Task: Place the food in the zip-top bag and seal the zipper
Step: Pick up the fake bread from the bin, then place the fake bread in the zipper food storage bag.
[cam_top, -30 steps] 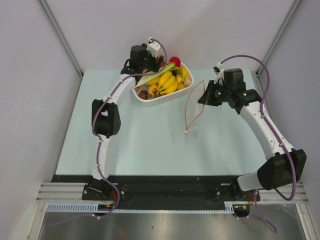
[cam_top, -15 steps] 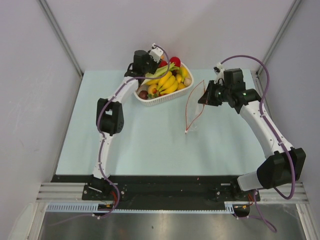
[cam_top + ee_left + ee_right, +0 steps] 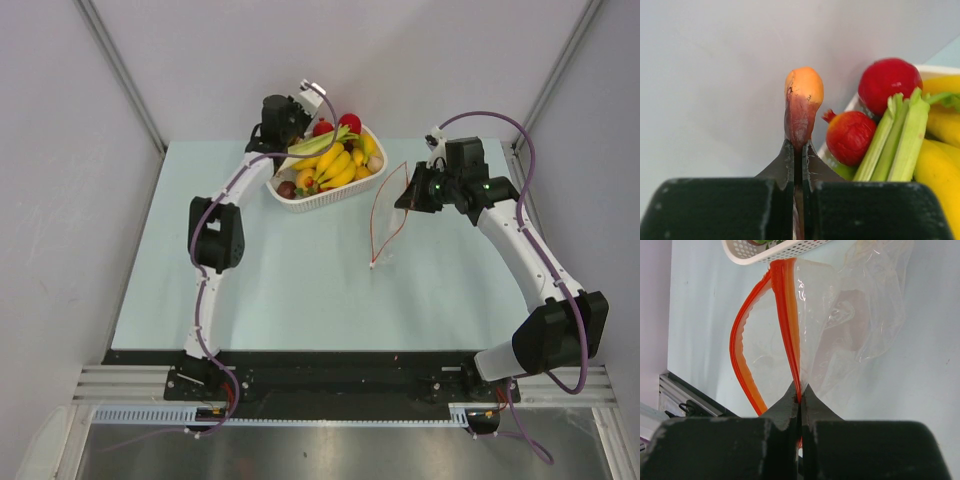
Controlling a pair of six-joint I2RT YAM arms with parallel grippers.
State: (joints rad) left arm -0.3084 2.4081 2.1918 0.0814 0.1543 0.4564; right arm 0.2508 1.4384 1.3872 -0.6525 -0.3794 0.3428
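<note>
The pick is in hand: the left gripper [image 3: 799, 150] is clamped on a long, mostly red-brown piece with an orange tip [image 3: 802, 102], pinching its lower end at the middle of the left wrist view, with the wall behind it. In the top view this sits at upper centre, by the far end of the basket [image 3: 322, 203]. The right gripper [image 3: 800, 396] is closed on one strip of the zipper [image 3: 786, 305], holding the bag [image 3: 385, 215] right of the basket with its mouth bowed into a lens-shaped gap.

Next, I judge, the piece must travel right to that gap and drop between the two strips without pushing the floppy mouth shut.

The piece is smooth and rounded, orange at the tip and dull red-brown below. The bag is thin, crinkled clear film, and its strips are ribbed orange plastic. The basket is white and perforated, holding glossy bananas [image 3: 940, 165], ridged green stalks [image 3: 900, 135] and two red pieces. The surface [image 3: 280, 280] is pale and matte.
</note>
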